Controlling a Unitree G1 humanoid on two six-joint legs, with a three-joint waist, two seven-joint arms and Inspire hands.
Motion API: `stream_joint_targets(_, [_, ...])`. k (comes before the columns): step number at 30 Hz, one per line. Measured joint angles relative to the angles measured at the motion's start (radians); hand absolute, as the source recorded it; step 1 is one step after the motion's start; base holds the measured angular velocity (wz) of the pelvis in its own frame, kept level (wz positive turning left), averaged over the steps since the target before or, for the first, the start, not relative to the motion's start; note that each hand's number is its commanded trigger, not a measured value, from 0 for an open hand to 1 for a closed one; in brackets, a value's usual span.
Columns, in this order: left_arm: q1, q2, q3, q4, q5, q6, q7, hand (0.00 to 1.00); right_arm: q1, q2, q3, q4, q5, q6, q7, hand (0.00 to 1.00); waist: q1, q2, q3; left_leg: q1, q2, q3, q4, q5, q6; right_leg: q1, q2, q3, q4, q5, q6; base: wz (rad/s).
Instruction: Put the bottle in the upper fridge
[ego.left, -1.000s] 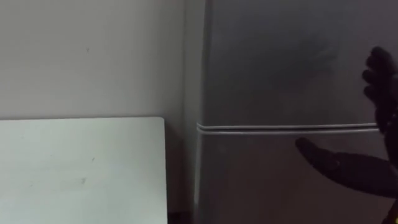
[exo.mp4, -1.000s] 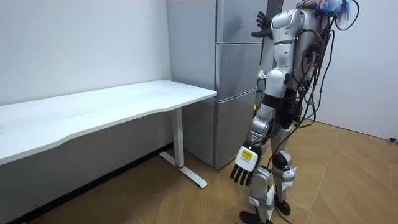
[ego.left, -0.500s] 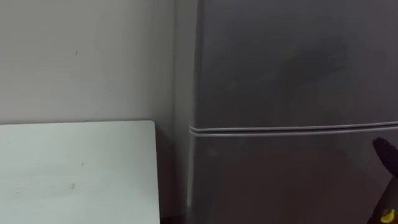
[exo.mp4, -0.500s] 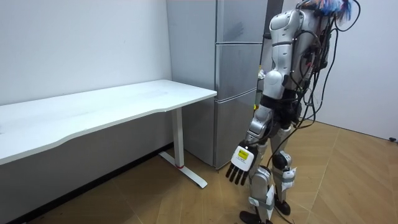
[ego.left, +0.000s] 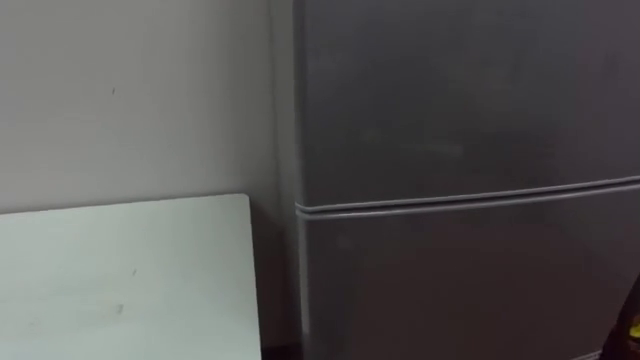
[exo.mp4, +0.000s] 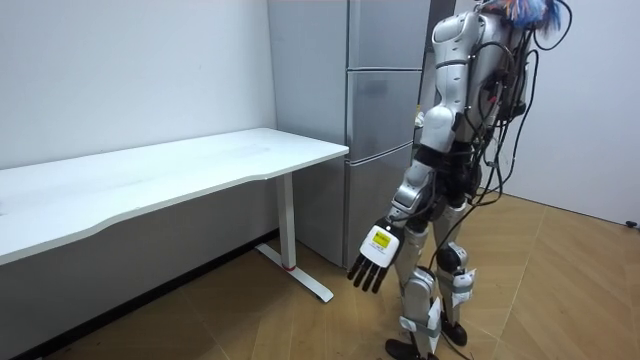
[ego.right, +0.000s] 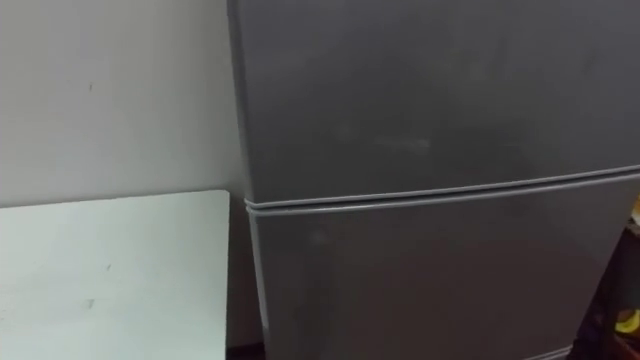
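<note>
I stand close in front of a grey three-door fridge (ego.left: 460, 90), seen in the room view as the tall fridge (exo.mp4: 375, 110). All doors are shut, with the seam (ego.left: 470, 195) between the upper and middle door running across at mid-height. My left hand (exo.mp4: 373, 262) hangs open beside my leg, fingers straight, holding nothing. My right hand (ego.right: 622, 290) is out of view.
A white table (ego.left: 120, 280) stands on my left, its corner close to the fridge's side, and appears long in the room view as the table (exo.mp4: 150, 185). A plain wall (ego.left: 130, 100) is behind it. Bare wooden floor (exo.mp4: 560, 290) lies behind me.
My right hand has dropped from the upper fridge door out of view. My left hand has swung a little forward. The eye view has shifted.
</note>
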Motion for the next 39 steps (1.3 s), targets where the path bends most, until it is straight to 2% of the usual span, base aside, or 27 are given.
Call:
stream_joint_targets(3, [0.014, -0.002, 0.0, -0.046, -0.018, 0.002, 0.0, 0.0, 0.025, 0.03, -0.015, 0.084, 0.188, 0.0, -0.009, 0.0, -0.002, -0.015, 0.0015, -0.003, -0.003, -0.013, -0.004, 0.0, 0.0, 0.002, -0.002, -0.013, -0.002, -0.002, 0.003, 0.12])
stream_joint_targets(6, [0.014, -0.001, 0.0, -0.055, -0.019, 0.02, 0.0, 0.0, 0.059, 0.063, -0.013, 0.134, 0.331, 0.002, -0.033, 0.0, -0.002, -0.012, 0.001, -0.006, -0.007, -0.017, -0.006, -0.001, 0.001, 0.006, -0.005, -0.017, -0.003, -0.004, 0.005, 0.04])
stream_joint_targets(9, [0.009, -0.004, -0.01, -0.055, -0.019, 0.033, -0.001, 0.0, 0.07, 0.083, 0.001, 0.247, 0.333, 0.007, -0.04, 0.0, -0.014, -0.005, 0.0007, -0.005, -0.017, -0.035, -0.007, 0.001, 0.006, 0.012, -0.014, -0.033, 0.002, -0.009, 0.011, 0.17])
stream_joint_targets(12, [0.01, -0.006, -0.027, -0.068, -0.043, 0.042, -0.002, 0.0, 0.069, 0.088, 0.024, 0.32, 0.343, 0.006, -0.041, 0.0, -0.016, 0.008, 0.0024, -0.005, -0.021, -0.032, -0.009, -0.002, 0.012, 0.001, -0.022, -0.028, 0.017, -0.015, 0.017, 0.01])
stream_joint_targets(16, [0.013, -0.008, -0.051, -0.092, -0.055, 0.041, -0.01, 0.0, 0.067, 0.099, 0.069, 0.442, 0.375, 0.005, -0.038, 0.0, -0.02, 0.009, 0.0034, -0.007, -0.024, -0.04, -0.008, -0.004, 0.015, 0.007, -0.024, -0.032, 0.015, -0.017, 0.02, 0.07])
stream_joint_targets(20, [0.017, -0.011, -0.056, -0.103, -0.054, 0.04, -0.009, 0.0, 0.072, 0.104, 0.102, 0.604, 0.404, 0.004, -0.016, 0.0, -0.021, 0.013, 0.0008, -0.004, -0.028, -0.043, -0.003, -0.005, 0.016, 0.01, -0.028, -0.039, 0.014, -0.02, 0.022, 0.03])
stream_joint_targets(23, [0.021, -0.011, -0.056, -0.103, -0.055, 0.04, -0.009, 0.0, 0.079, 0.112, 0.117, 0.712, 0.374, 0.008, 0.01, 0.0, -0.021, 0.021, -0.0003, -0.002, -0.03, -0.043, -0.004, -0.005, 0.017, 0.013, -0.029, -0.038, 0.015, -0.021, 0.024, 0.0])
stream_joint_targets(25, [0.011, -0.015, -0.056, -0.103, -0.055, 0.04, -0.009, 0.0, 0.082, 0.113, 0.14, 0.763, 0.301, 0.014, 0.02, 0.0, -0.02, 0.026, -0.0002, 0.001, -0.032, -0.043, -0.01, -0.005, 0.017, 0.012, -0.031, -0.036, 0.015, -0.022, 0.025, 0.0])
stream_joint_targets(28, [0.003, -0.029, -0.059, -0.079, -0.055, 0.04, -0.009, 0.0, 0.078, 0.113, 0.183, 0.891, 0.184, 0.016, 0.068, 0.0, -0.019, 0.028, 0.0013, 0.02, -0.035, -0.043, -0.014, -0.005, 0.017, 0.027, -0.032, -0.035, 0.015, -0.025, 0.028, 0.0])
stream_joint_targets(30, [0.0, -0.042, -0.059, -0.074, -0.054, 0.04, -0.017, 0.0, 0.075, 0.114, 0.204, 0.962, 0.108, 0.032, 0.117, 0.0, -0.016, 0.03, 0.0035, 0.029, -0.035, -0.042, -0.016, -0.006, 0.018, 0.034, -0.032, -0.033, 0.015, -0.026, 0.028, 0.0])
stream_joint_targets(34, [-0.01, -0.047, -0.06, -0.066, -0.054, 0.04, -0.039, 0.0, 0.067, 0.113, 0.245, 1.036, -0.013, 0.053, 0.192, 0.0, -0.013, 0.03, 0.0039, 0.027, -0.036, -0.043, -0.013, -0.007, 0.02, 0.032, -0.034, -0.036, 0.014, -0.027, 0.028, 0.0])
stream_joint_targets(36, [-0.017, -0.047, -0.062, -0.066, -0.054, 0.04, -0.04, 0.0, 0.067, 0.112, 0.311, 1.062, -0.069, 0.061, 0.252, 0.0, 0.005, 0.031, 0.0039, 0.022, -0.035, -0.041, -0.011, -0.007, 0.02, 0.023, -0.034, -0.033, 0.014, -0.028, 0.028, -0.04])
stream_joint_targets(39, [-0.023, -0.047, -0.072, -0.066, -0.054, 0.04, -0.039, 0.0, 0.061, 0.115, 0.355, 1.069, -0.119, 0.077, 0.331, 0.0, 0.016, 0.033, 0.0032, 0.019, -0.035, -0.043, -0.01, -0.008, 0.021, 0.023, -0.034, -0.034, 0.016, -0.028, 0.028, 0.01])
